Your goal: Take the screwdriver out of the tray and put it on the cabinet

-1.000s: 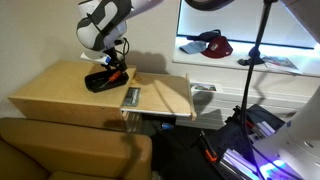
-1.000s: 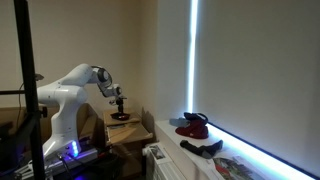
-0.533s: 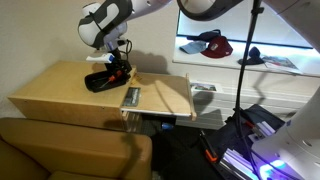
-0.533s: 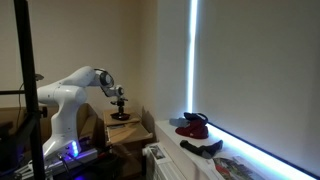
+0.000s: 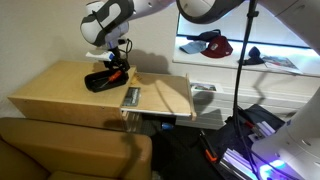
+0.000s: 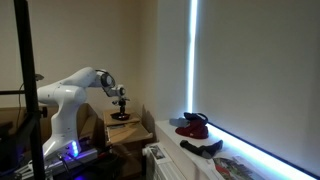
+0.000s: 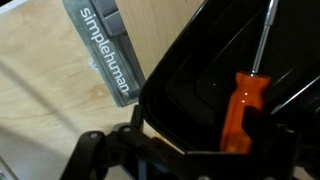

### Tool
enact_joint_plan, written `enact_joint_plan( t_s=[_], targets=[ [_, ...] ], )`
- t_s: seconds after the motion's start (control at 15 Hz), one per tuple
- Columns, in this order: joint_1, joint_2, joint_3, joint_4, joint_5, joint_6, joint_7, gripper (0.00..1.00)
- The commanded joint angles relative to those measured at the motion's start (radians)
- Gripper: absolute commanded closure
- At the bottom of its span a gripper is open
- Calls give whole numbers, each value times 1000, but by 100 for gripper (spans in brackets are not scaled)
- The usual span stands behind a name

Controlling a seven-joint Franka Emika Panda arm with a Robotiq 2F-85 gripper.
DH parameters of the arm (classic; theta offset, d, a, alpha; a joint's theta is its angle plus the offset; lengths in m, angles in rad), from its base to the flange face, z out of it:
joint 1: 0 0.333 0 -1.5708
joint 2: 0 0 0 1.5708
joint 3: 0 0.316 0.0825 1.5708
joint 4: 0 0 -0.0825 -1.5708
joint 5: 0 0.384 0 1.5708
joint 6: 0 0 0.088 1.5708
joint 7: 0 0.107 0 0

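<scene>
The black tray [image 5: 97,80] sits on the tan cabinet [image 5: 55,92] near its back edge. In the wrist view the tray [image 7: 190,70] fills the right side. The screwdriver [image 7: 243,108] lies in it, orange handle near me, thin shaft [image 7: 265,40] pointing away. My gripper [image 7: 212,140] is open, low over the tray, with a dark finger on either side of the handle and not pressing it. In both exterior views the gripper [image 5: 116,62] [image 6: 118,102] hangs straight down over the tray [image 6: 122,118].
A flat grey item marked "simplehuman" [image 7: 105,50] lies on the cabinet beside the tray, also seen as the grey item [image 5: 130,96]. A brown couch [image 5: 60,150] stands in front. A red cap [image 5: 212,45] rests on the sill. A black stand [image 5: 250,75] rises in the foreground, away from the cabinet.
The arm's upper part has shifted very slightly. The gripper stays open over the tray and the screwdriver has not moved.
</scene>
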Motion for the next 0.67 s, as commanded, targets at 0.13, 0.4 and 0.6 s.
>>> enact_joint_plan(
  t_s=[0.13, 0.4, 0.6],
  targets=[
    [-1, 0, 0, 0, 2, -2, 1, 0],
    [11, -39, -8, -68, 0, 118, 53, 0],
    [7, -74, -14, -137, 4, 250, 126, 0]
  ],
)
